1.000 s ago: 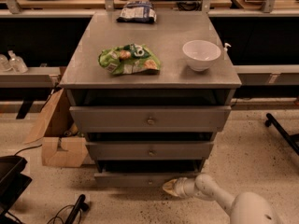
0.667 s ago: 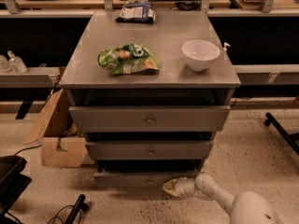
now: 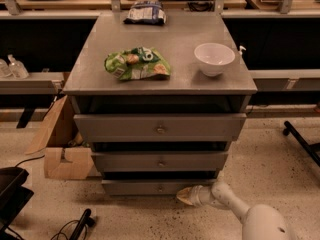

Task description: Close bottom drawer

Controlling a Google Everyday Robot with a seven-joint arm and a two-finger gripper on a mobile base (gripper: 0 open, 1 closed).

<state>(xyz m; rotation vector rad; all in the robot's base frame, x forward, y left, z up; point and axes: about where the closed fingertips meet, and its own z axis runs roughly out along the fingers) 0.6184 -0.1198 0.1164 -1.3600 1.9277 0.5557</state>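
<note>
The bottom drawer is the lowest and narrowest grey front of the cabinet, with a small round knob at its centre. It sticks out a little below the two wider fronts. My gripper is low by the floor, at the right part of that drawer front, its tan tip pointing left and touching or nearly touching the panel. My white arm runs from it to the lower right.
On the cabinet top lie a green snack bag, a white bowl and a blue bag. A cardboard box stands left of the cabinet. A black chair base is at the right, cables lower left.
The gripper has stayed at the right part of the bottom drawer front. The drawer front seems slightly further in.
</note>
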